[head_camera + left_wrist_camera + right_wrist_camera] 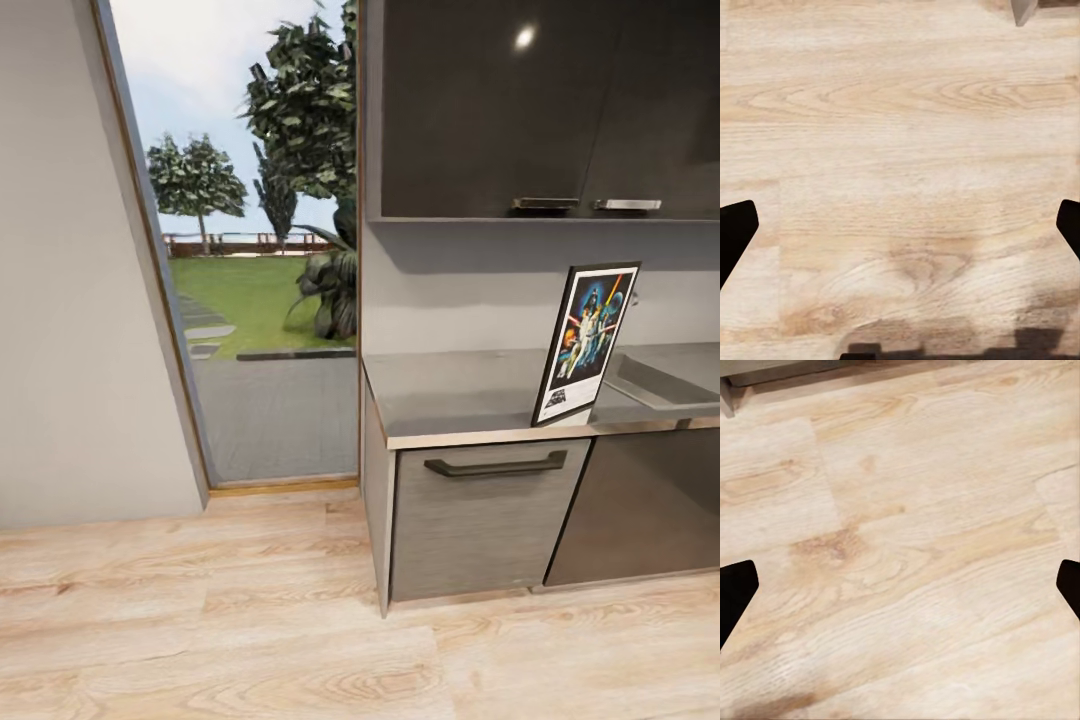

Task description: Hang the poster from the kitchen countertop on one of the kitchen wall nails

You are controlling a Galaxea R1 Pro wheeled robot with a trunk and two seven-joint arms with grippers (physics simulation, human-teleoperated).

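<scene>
Both grippers, left [900, 225] and right [900, 585], hang spread wide and empty over pale wood flooring [250, 620]. Framed dark-blue Star Wars poster [586, 343] stands, seemingly propped, at the glossy grey countertop's [450, 395] front edge; a clumsy reach could topple it.

Bright, even daylight comes through the glass door [265, 250]. A round highlight glares on the glossy upper cabinet [524, 38] — its shelf shades the wall below. The renders are slightly soft, and dark blurred shadow edges the wooden floor [900, 150] in the left wrist view.
</scene>
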